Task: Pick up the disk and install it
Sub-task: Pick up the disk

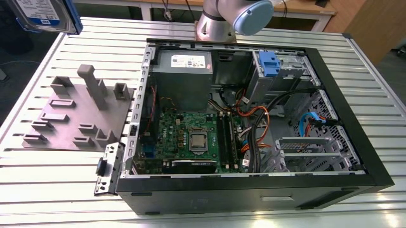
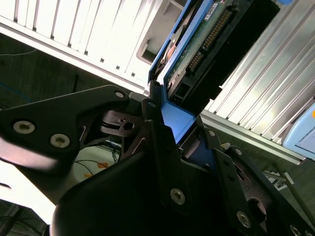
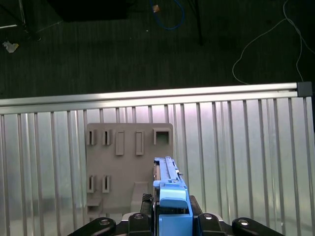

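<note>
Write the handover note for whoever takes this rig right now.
Gripper: shut on the disk, clamped at its blue rail, as both wrist views show.
Disk: held edge-on in the air, at the exterior view's far left, outside the computer case. In the first wrist view the grey fixture plate on the slatted table lies below it, not touching.
Done: disk picked up.
Left: the install. The case lies open on the table, and its drive cage with the blue latch is at the far side.
</note>
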Robot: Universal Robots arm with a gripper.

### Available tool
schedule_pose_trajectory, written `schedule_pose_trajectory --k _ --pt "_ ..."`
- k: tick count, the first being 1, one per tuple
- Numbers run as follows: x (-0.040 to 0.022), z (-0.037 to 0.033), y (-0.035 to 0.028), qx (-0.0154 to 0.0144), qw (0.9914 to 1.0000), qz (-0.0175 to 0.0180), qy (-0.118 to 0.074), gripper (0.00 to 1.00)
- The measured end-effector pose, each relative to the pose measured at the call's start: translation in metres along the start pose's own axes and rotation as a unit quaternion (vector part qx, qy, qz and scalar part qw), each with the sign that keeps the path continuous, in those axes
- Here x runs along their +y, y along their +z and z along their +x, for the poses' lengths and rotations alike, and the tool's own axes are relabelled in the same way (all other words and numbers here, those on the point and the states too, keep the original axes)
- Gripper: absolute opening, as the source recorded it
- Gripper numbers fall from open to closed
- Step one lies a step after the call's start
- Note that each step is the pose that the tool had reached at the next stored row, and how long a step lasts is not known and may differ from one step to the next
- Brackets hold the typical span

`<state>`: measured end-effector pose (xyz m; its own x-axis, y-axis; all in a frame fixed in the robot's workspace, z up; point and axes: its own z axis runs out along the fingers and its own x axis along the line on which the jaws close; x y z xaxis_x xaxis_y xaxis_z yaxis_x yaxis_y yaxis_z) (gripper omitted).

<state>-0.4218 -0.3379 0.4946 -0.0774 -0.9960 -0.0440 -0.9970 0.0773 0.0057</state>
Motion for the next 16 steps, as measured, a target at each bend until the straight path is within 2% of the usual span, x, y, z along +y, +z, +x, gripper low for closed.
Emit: schedule_pose_trajectory --k 16 --pt "-0.0050 -0.0004 0.0000 0.0000 1.00000 0.0000 0.000 0.36"
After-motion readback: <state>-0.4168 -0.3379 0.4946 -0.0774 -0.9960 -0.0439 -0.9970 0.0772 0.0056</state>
